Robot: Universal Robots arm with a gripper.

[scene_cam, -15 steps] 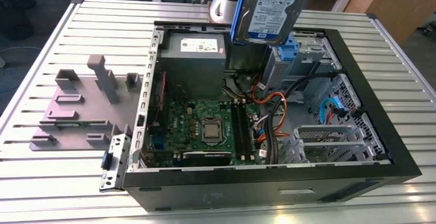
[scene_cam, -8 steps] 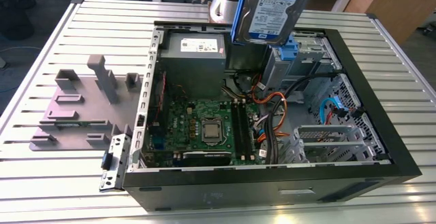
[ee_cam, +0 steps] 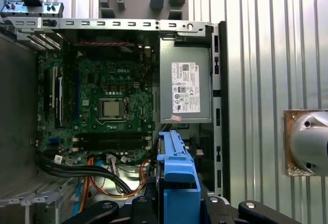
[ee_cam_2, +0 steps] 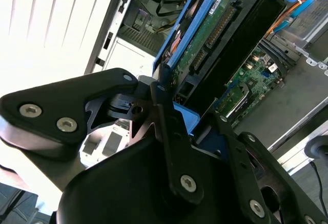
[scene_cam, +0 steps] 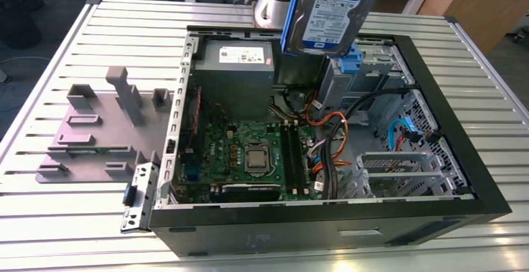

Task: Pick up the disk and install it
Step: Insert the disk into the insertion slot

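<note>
The disk [scene_cam: 331, 15] hangs upright above the back of the open computer case [scene_cam: 463, 154], its white-and-blue label facing the exterior camera and blue rails along its edges. My gripper [ee_cam_2: 187, 106] is shut on it. In the second wrist view the black fingers [ee_cam_2: 164, 111] clamp the blue carrier, and the disk's [ee_cam_2: 205, 39] green circuit board and connector face this camera. In the first wrist view the blue carrier edge of the disk [ee_cam: 177, 167] sticks out between the fingers of my gripper [ee_cam: 177, 206], over the case interior near the grey power-supply box [ee_cam: 184, 85].
Inside the case lie the green motherboard [scene_cam: 248, 154], orange and black cables [scene_cam: 331, 129] and a metal drive cage [scene_cam: 368, 67] with a blue part just below the disk. A grey plastic stand [scene_cam: 99, 129] with upright posts sits on the slatted table at the exterior view's left.
</note>
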